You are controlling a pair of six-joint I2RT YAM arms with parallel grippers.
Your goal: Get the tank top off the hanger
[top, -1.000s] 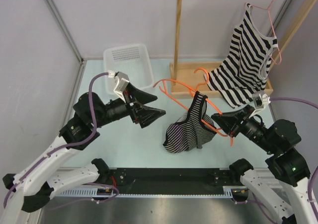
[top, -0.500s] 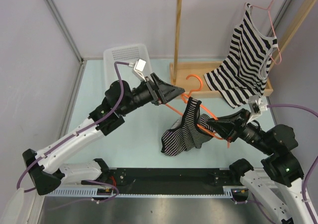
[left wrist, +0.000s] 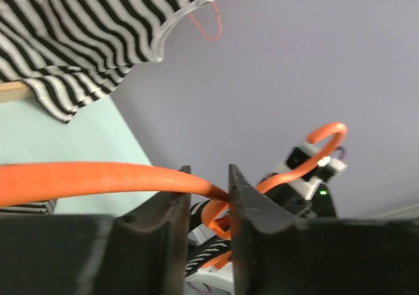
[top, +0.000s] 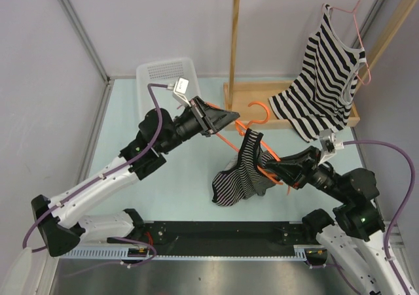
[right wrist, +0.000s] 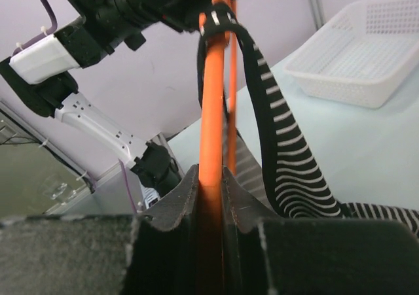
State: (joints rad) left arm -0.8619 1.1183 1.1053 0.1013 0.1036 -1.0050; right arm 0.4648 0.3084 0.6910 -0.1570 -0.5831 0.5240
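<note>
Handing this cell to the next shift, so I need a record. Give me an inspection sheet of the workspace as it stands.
Surface: pale green tabletop, no spills seen.
Job's things: striped tank top hangs by a strap over the orange hanger; not yet off.
Clutter: white basket; wooden rack carrying a second tank top on a pink hanger.
Grippers: right gripper shut on the orange hanger; left gripper astride it, clamping unclear.
Cables: purple cables run along both arms; no snag seen.
Surroundings: grey walls; nothing else seen.
</note>
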